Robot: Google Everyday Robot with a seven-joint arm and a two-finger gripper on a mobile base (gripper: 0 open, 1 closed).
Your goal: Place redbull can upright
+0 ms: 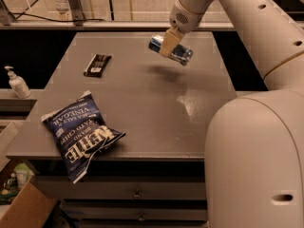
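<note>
one slim blue-and-silver redbull can [183, 54] is held sideways above the grey table [142, 99], clamped by the tan gripper [168, 46]; next it must be turned upright and lowered.

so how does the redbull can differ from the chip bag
The redbull can is held off the table, on its side, in the end effector above the far side; the chip bag lies flat on the near edge. The can is slim and much smaller than the bag. Both show blue.
</note>
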